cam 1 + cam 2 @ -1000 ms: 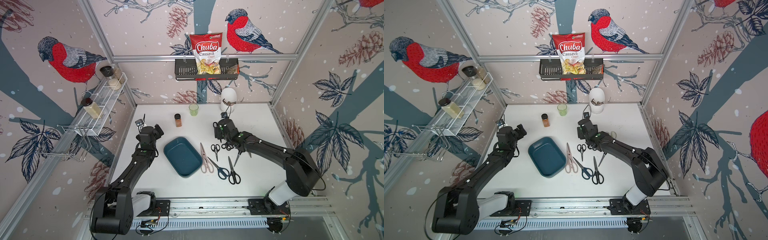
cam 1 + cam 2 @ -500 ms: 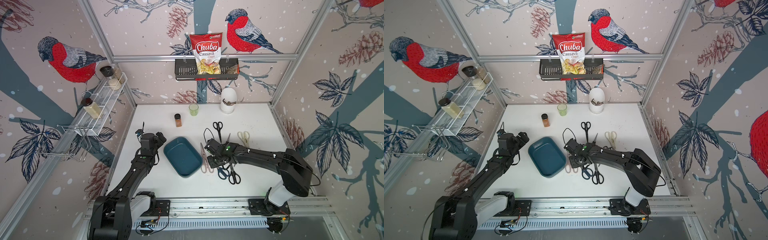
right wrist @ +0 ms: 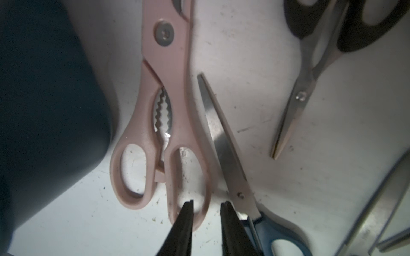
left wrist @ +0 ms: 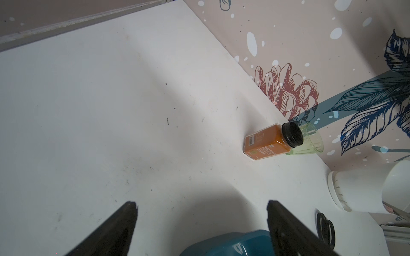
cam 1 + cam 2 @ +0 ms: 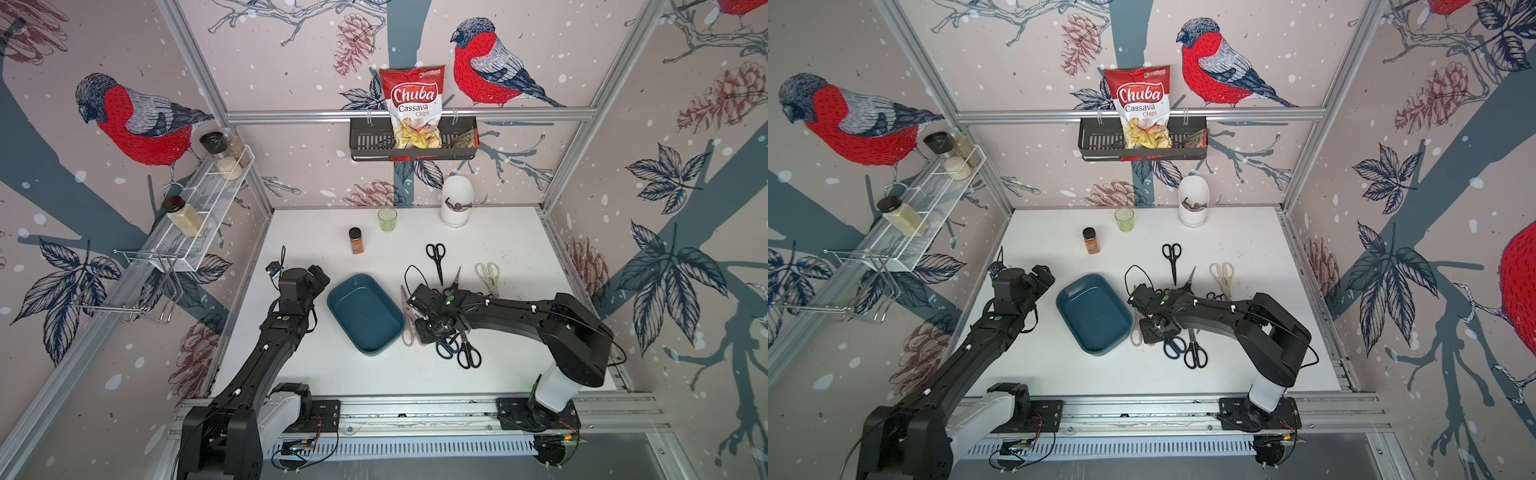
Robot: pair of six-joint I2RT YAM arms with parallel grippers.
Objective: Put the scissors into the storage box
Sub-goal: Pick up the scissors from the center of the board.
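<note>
Right gripper [image 3: 206,205] is down on the pink-handled scissors [image 3: 170,66], fingers straddling one handle loop's rim, one inside and one outside. The pair lies flat on the bench [image 5: 519,249], just beside the empty storage box [image 5: 365,316], so it looks like a short carry. Watch the blue-handled scissors [image 3: 224,137]: their blade lies against that loop. Left gripper [image 4: 202,206] hangs wide open, empty.
</note>
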